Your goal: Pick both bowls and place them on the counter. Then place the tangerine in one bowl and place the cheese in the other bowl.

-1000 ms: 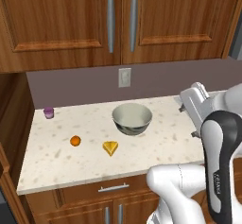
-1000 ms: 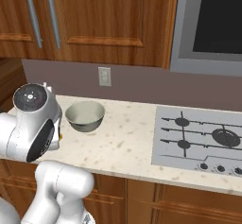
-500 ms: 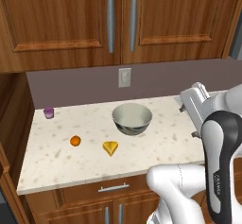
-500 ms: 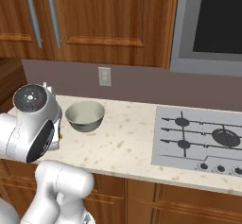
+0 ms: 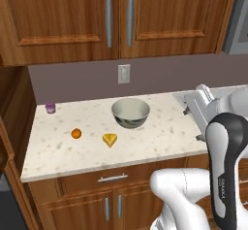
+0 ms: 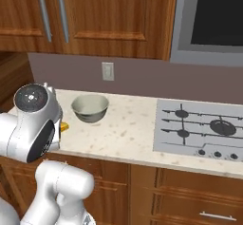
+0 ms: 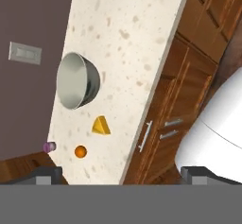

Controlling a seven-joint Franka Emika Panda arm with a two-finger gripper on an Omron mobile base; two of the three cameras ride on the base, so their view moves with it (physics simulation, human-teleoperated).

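Nothing on the counter has moved since the earlier frames, and the arm's pose matches them, but both base views have shifted, so the base has moved. The pale bowl (image 5: 130,112) with its dark-patterned outside stands upright on the counter (image 5: 164,132), in front of the wall outlet (image 5: 124,73) and roughly midway along the stretch of beige stone left of the cooktop (image 6: 199,130). The tangerine (image 5: 76,134) lies on the counter well to the bowl's left and nearer the front edge, and the cheese (image 5: 110,139) wedge sits between the two, just in front of the bowl's left side, touching neither. A small purple cup (image 5: 50,108) stands at the back left corner by the wall. No red bowl can be made out on the counter, so by my judgement one bowl has been placed and the second is yet to be fetched; the closed wall cupboards (image 5: 111,15) overhead are a likely place, though that is a guess. The gripper (image 7: 120,173) hangs to the right of the bowl, well above the counter near its front edge, looking down on the stone; its two tips stand far apart at the view's bottom corners, jaws fully spread, with nothing between them. The next move calls for finding the red bowl and reaching it with the jaws wide, before turning to the fruit and the wedge.
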